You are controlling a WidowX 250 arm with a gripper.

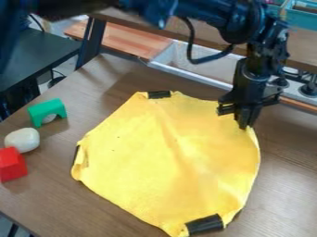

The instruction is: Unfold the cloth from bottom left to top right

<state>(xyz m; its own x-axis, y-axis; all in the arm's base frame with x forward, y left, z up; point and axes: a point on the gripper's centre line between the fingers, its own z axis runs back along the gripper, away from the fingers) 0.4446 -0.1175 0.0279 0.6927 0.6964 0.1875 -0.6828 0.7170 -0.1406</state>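
The black gripper (245, 123) hangs down at the upper right, its fingers close together and shut on the cloth's top-right corner. The yellow cloth (167, 157) lies mostly spread on the brown table, with soft creases across its middle. Black patches show at its top-left and bottom-right corners. At the left corner the edge is curled over, with a dark strip beside it. The gripper covers part of the top-right corner.
A green arch block (47, 112), a whitish rounded object (22, 140) and a red block (12, 164) stand on the table (46, 203) left of the cloth. Behind the table's far edge are a metal sink (180, 58) and stove burners.
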